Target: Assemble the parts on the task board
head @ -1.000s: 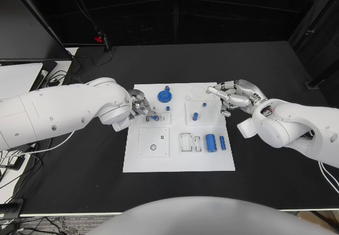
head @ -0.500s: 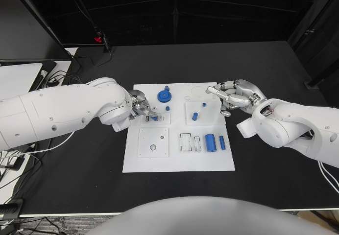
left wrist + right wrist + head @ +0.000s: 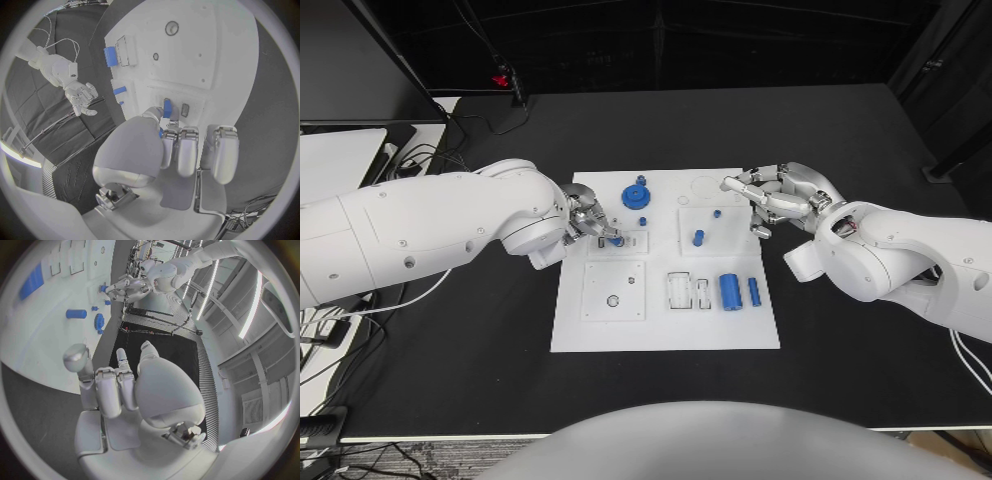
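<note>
Small blue part [image 3: 616, 241] is pinched by left hand [image 3: 590, 226], right at slotted block [image 3: 629, 242] on left side of task board [image 3: 664, 330]; long axis seems to run along slot. Right hand [image 3: 773, 198] is held at board's far right edge, fingers loosely curled, nothing held. Black table [image 3: 848, 380] is seen around board.

White task board [image 3: 668, 335] bears blue parts [image 3: 730, 291] on a black table [image 3: 848, 130].

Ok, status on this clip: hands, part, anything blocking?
Left hand pinching small blue part at white task board slot. Right hand empty, fingers apart, beside board. Nothing blocking.
</note>
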